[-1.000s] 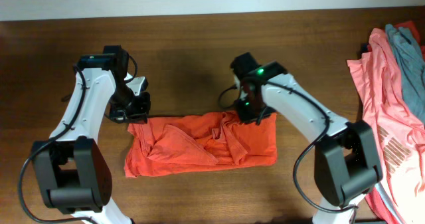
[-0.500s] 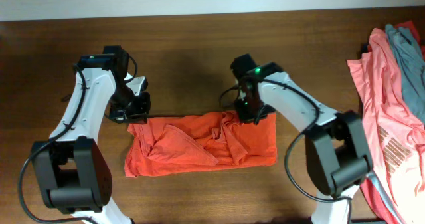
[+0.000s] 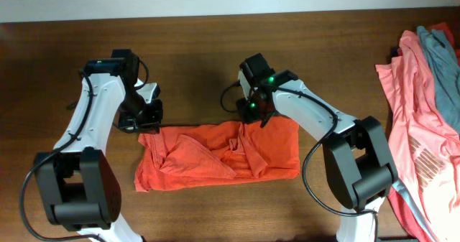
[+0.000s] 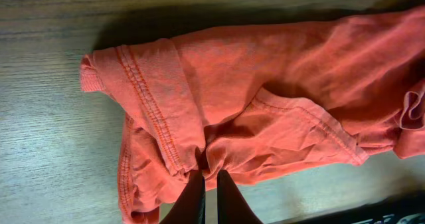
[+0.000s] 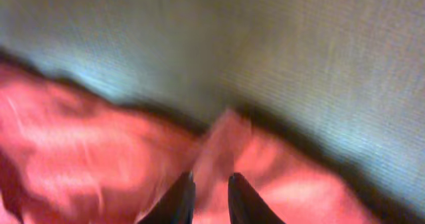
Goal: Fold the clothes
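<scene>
The orange-red T-shirt [image 3: 215, 156] lies in a rumpled, folded strip at the middle of the table. My left gripper [image 3: 147, 121] is at its far left corner, shut and empty above the fabric. My right gripper [image 3: 251, 114] is at the shirt's far edge near the middle. Its fingers are nearly together, with a ridge of the orange-red fabric [image 5: 210, 177] between them; that view is blurred. The chest print is hidden.
A pile of salmon-pink shirts [image 3: 413, 91] with a grey garment [image 3: 440, 59] on top lies at the right edge of the brown wooden table [image 3: 215, 55]. A dark shadow runs along the shirt's far edge.
My right gripper has moved left and slightly away along the shirt's far edge. The left arm and the left end of the shirt have not moved.
</scene>
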You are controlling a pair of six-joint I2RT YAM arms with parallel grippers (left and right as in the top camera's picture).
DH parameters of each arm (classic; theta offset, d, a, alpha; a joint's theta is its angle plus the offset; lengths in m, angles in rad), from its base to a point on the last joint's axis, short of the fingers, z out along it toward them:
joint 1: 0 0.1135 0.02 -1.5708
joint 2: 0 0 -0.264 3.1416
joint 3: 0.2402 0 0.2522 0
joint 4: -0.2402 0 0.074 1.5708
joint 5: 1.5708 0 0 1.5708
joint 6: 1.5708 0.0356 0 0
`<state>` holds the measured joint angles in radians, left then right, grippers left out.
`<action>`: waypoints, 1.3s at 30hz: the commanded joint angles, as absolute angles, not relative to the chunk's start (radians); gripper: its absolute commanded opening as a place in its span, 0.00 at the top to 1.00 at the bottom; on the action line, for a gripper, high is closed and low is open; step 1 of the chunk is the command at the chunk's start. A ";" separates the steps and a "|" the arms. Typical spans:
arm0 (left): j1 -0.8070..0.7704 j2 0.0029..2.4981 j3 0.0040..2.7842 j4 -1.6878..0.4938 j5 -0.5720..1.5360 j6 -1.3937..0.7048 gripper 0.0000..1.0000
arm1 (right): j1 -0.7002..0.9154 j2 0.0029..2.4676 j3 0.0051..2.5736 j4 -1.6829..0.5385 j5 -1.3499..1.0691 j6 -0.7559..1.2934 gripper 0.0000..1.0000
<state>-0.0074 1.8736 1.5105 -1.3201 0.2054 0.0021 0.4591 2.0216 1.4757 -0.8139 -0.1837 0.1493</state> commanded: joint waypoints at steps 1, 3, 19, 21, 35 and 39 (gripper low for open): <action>-0.013 1.852 1.508 -1.321 0.209 -0.007 0.91 | 0.442 1.986 1.527 -0.934 -0.133 0.138 0.78; -0.013 1.852 1.508 -1.320 0.208 -0.006 0.92 | 0.426 1.944 1.549 -1.025 -0.080 0.139 0.77; -0.013 1.852 1.508 -1.320 0.190 -0.004 0.92 | 0.419 1.875 1.199 -1.040 -0.112 0.173 0.76; -0.013 1.852 1.508 -1.321 0.190 -0.004 0.91 | 0.419 1.875 1.170 -1.009 -0.149 0.173 0.76; -0.013 1.852 1.508 -1.320 0.190 -0.004 0.92 | 0.599 1.875 1.159 -0.915 -0.507 -0.083 0.77; -0.013 1.852 1.507 -1.320 0.190 -0.004 0.92 | 0.633 1.873 1.167 -0.913 -0.548 -0.146 0.77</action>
